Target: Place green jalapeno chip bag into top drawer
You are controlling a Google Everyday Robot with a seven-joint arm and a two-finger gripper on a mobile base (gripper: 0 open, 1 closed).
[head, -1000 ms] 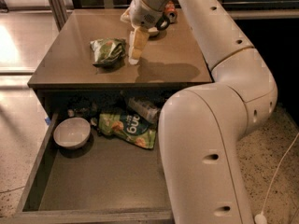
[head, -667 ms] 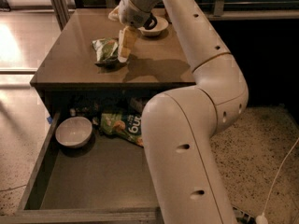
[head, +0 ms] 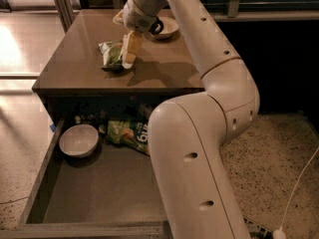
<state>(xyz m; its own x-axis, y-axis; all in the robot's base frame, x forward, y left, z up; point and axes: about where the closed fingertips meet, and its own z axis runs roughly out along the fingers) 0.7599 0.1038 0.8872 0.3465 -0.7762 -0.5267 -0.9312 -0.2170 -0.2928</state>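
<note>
Leftward across the surface [head: 75, 68] the gripper [head: 128, 59] has come in the last second, and it now hovers open by the right edge of the green jalapeno chip bag [head: 111, 54]. Nearest, the top drawer [head: 99, 193] stands open, holding a white bowl [head: 79, 141] at its back left and a brighter green pouch [head: 127, 132] beside it. Farther back, the bag lies on the surface; the gripper does not grasp it. Behind sits another bowl [head: 167, 28].
</note>
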